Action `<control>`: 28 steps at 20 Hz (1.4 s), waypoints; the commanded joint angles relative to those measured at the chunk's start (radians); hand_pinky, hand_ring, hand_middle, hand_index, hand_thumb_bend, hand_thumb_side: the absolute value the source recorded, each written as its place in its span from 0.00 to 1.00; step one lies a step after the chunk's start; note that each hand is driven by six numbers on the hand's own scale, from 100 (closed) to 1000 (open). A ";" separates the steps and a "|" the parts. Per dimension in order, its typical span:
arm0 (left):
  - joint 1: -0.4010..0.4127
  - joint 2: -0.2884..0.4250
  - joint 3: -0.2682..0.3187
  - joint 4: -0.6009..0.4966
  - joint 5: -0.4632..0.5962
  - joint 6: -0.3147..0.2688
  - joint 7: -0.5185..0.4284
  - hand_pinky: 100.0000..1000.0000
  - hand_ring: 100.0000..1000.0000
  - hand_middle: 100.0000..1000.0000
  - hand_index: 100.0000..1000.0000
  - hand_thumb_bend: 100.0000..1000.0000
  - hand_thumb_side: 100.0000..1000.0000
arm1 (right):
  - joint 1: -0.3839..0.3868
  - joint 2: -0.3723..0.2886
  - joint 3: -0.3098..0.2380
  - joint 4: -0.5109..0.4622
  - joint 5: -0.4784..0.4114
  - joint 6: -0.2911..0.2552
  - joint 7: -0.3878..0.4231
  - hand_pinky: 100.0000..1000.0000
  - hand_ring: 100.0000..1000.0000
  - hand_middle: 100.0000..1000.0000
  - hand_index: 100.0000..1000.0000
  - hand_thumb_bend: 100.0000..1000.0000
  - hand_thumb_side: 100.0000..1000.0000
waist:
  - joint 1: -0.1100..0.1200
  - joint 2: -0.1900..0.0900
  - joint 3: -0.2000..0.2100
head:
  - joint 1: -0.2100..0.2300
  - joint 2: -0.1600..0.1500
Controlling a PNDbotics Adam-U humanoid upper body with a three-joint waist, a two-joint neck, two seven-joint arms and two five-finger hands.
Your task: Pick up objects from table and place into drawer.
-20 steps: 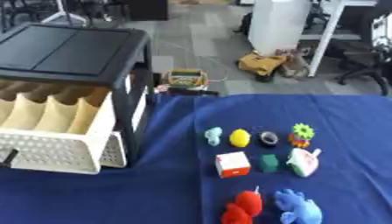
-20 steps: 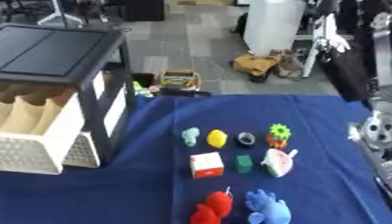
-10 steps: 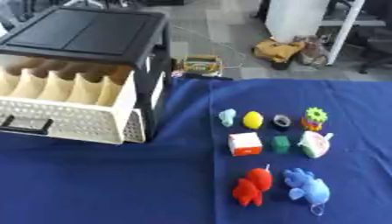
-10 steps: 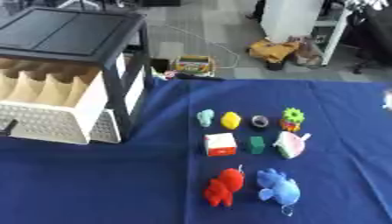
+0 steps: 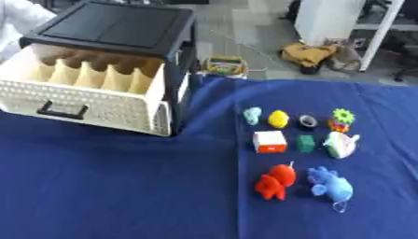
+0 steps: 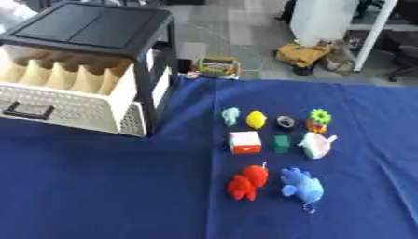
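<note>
A black cabinet (image 5: 122,28) stands at the table's left with its cream drawer (image 5: 90,105) pulled open, dividers showing inside. Small objects lie in a cluster at centre right: a pale teal figure (image 5: 252,115), a yellow lemon shape (image 5: 278,119), a dark ring (image 5: 307,121), a green and orange gear toy (image 5: 341,117), a white and red box (image 5: 269,141), a dark green block (image 5: 305,143), a white and pink toy (image 5: 339,144), a red figure (image 5: 274,182) and a blue figure (image 5: 330,184). Neither hand shows in either view.
The blue cloth (image 5: 122,186) covers the table. Beyond the far edge lie floor clutter: a small colourful box (image 5: 224,66) and a yellow bag (image 5: 310,52). A white pillar (image 5: 330,18) stands behind. A white sleeve (image 5: 16,18) shows at the upper left.
The whole picture has shifted: the camera has moved, so cabinet and objects sit further right and higher. The right arm seen at the right edge a second ago is out of view.
</note>
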 commanded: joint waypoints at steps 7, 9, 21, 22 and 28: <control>0.005 0.008 0.008 -0.014 0.058 0.028 -0.002 0.00 0.00 0.01 0.89 0.14 0.99 | -0.002 -0.035 0.012 -0.011 0.029 0.023 0.064 0.72 0.65 0.50 0.79 0.00 0.82 | -0.007 -0.028 0.005 | -0.045 0.018; 0.006 0.006 0.009 -0.014 0.064 0.029 -0.006 0.00 0.00 0.05 0.90 0.12 1.00 | -0.004 -0.040 0.019 -0.011 0.040 0.024 0.088 0.72 0.66 0.51 0.80 0.00 0.81 | -0.008 -0.028 0.006 | -0.052 0.014; 0.017 0.001 0.008 -0.014 0.124 -0.032 -0.033 0.41 0.27 0.46 0.93 0.00 1.00 | -0.083 -0.101 0.097 -0.011 0.140 0.016 0.367 0.75 0.70 0.57 0.90 0.16 0.85 | -0.011 -0.029 0.009 | -0.095 -0.024; 0.018 0.000 0.009 -0.014 0.125 -0.034 -0.032 0.43 0.29 0.47 0.93 0.00 1.00 | -0.091 -0.107 0.106 -0.011 0.148 0.015 0.397 0.75 0.70 0.58 0.89 0.16 0.85 | -0.011 -0.028 0.009 | -0.097 -0.025; 0.023 -0.003 0.006 -0.014 0.130 -0.035 -0.044 0.51 0.42 0.54 0.94 0.00 1.00 | -0.135 -0.181 0.183 0.011 0.217 0.010 0.585 0.77 0.76 0.68 0.86 0.26 0.84 | -0.017 -0.021 0.007 | -0.093 -0.040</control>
